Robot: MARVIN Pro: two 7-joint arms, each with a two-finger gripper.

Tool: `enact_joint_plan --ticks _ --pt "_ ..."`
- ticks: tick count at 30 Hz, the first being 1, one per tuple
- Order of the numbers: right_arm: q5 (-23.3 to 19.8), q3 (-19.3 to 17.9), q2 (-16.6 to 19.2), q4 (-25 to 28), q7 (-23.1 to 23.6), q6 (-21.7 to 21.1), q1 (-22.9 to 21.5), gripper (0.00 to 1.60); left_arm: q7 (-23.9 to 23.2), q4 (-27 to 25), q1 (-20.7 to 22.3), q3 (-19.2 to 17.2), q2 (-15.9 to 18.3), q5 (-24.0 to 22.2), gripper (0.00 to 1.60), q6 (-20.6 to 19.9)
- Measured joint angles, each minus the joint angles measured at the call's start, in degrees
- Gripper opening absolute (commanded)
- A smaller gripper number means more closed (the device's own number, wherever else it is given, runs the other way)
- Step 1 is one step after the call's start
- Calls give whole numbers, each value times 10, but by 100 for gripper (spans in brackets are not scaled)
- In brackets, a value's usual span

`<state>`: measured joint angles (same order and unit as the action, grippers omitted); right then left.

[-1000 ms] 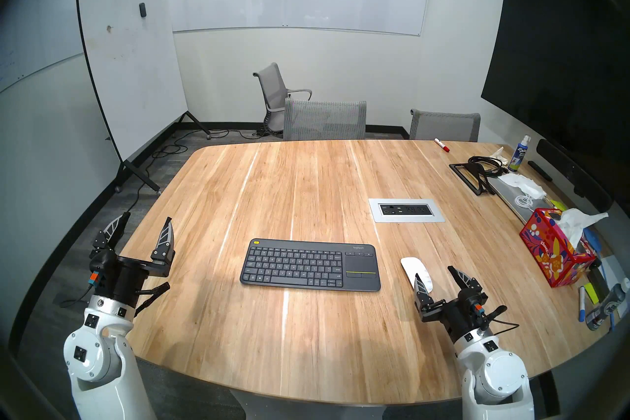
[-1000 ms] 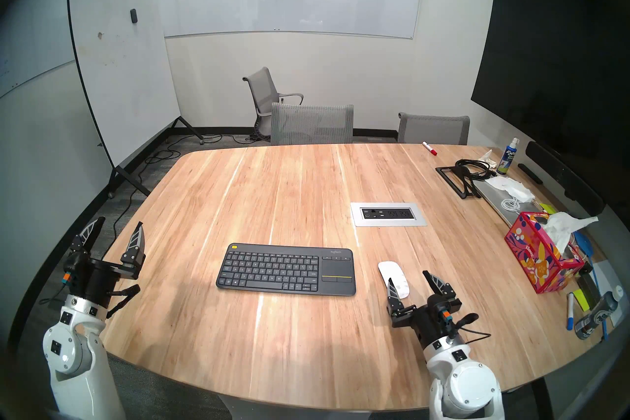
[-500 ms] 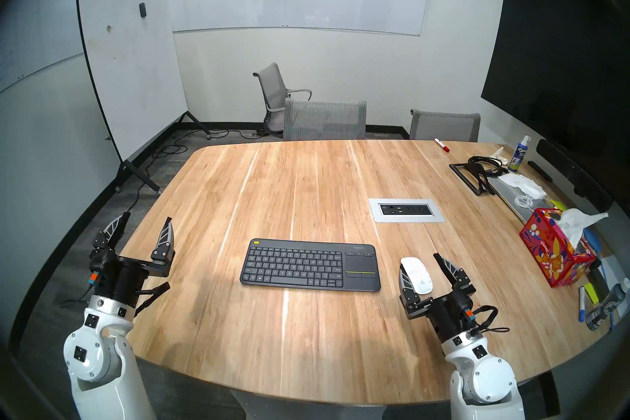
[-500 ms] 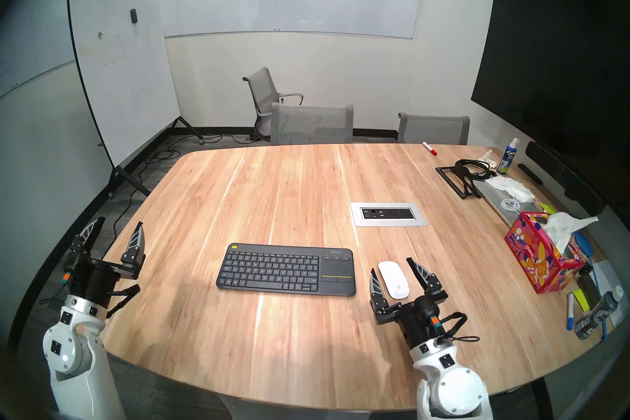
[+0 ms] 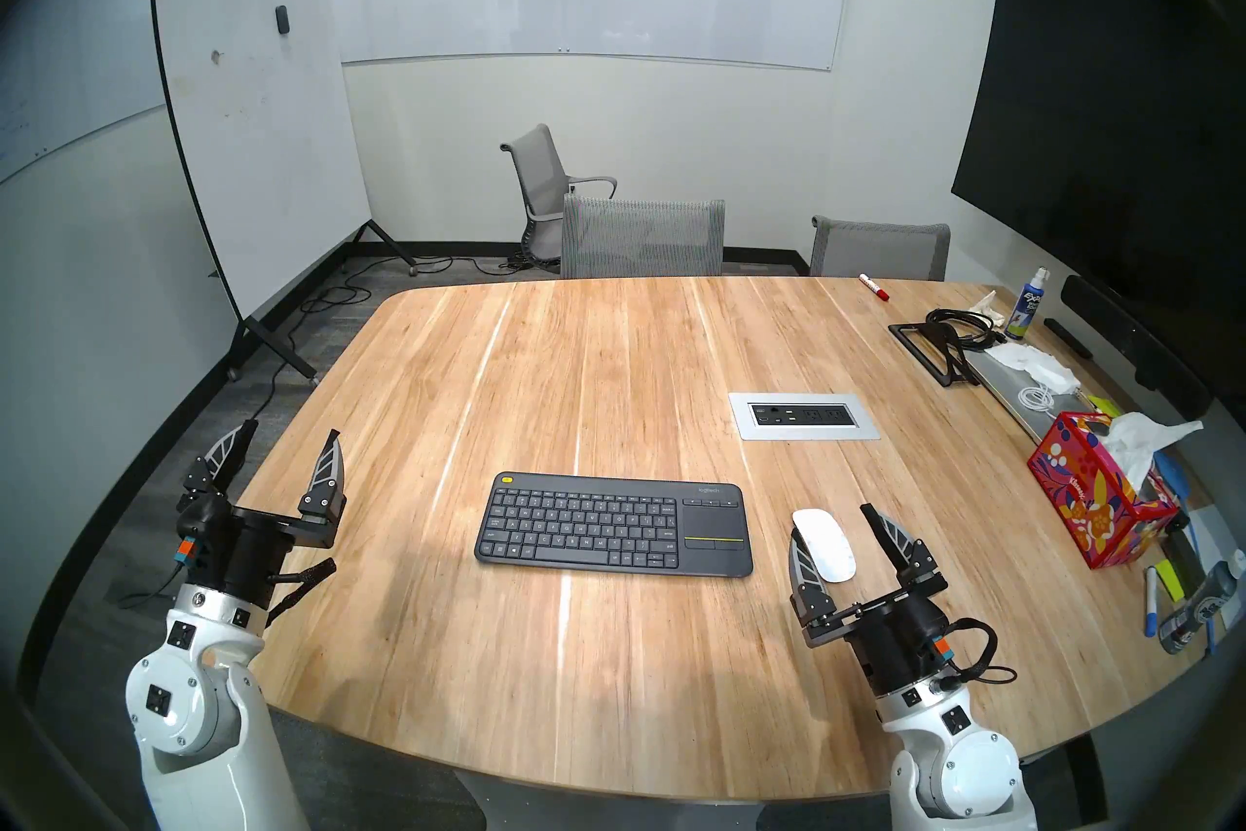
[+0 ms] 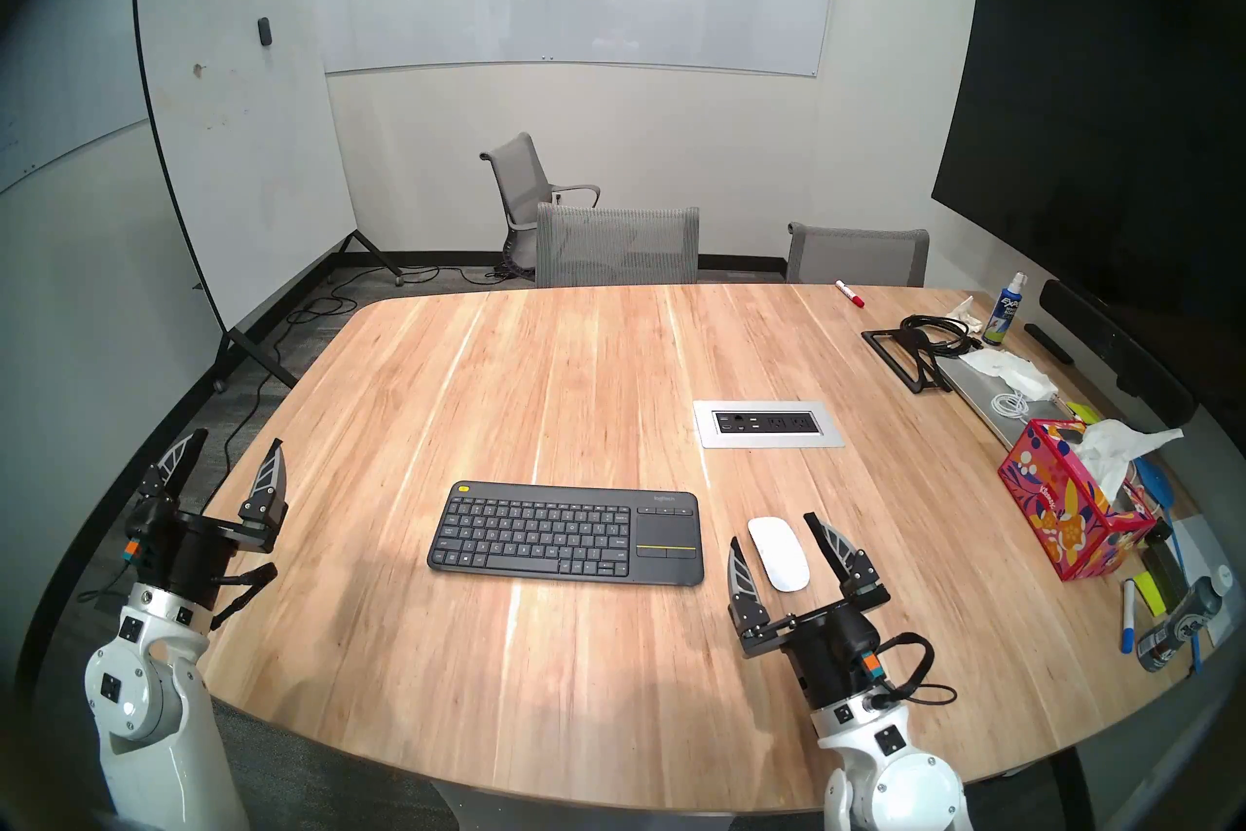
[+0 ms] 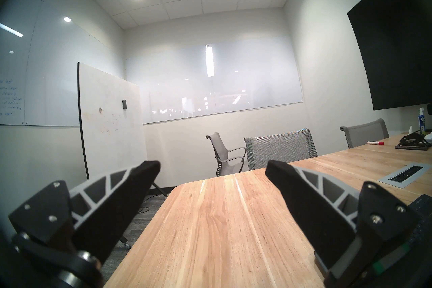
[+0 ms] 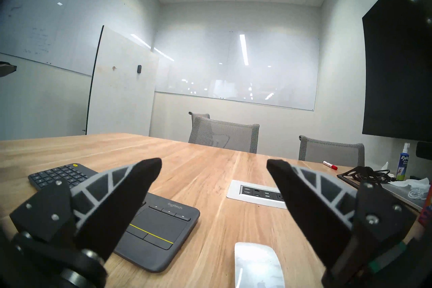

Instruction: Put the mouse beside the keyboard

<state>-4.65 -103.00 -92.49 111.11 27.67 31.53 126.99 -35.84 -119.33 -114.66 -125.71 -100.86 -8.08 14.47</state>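
The white mouse (image 5: 824, 544) (image 6: 778, 552) lies flat on the wooden table (image 5: 607, 364), a short gap to the right of the dark grey keyboard (image 5: 613, 524) (image 6: 566, 533). My right gripper (image 5: 831, 523) (image 6: 772, 533) is open, one finger on each side of the mouse, above it and not touching. In the right wrist view the mouse (image 8: 258, 265) lies low between the open fingers (image 8: 121, 198), the keyboard (image 8: 152, 229) to its left. My left gripper (image 5: 286, 442) (image 7: 212, 167) is open and empty over the table's left edge.
A power outlet plate (image 5: 802, 415) is set in the table behind the mouse. A red patterned tissue box (image 5: 1095, 496), markers, a laptop (image 5: 1028, 398), a spray bottle (image 5: 1025, 307) and cables crowd the right side. Grey chairs (image 5: 644, 238) stand at the far edge.
My right gripper moved forward and left from beside the mouse until its open fingers straddle it, then drew back slightly. The mouse, keyboard and left arm have not moved.
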Motion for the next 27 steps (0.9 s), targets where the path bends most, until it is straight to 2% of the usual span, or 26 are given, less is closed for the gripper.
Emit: enact_joint_plan --ticks 11,27 --pt "-25 8 -8 1 8 34 5 160 0 0 0 0 0 0 160 0" --pt "-33 7 -12 1 15 42 4 160 0 0 0 0 0 0 160 0"
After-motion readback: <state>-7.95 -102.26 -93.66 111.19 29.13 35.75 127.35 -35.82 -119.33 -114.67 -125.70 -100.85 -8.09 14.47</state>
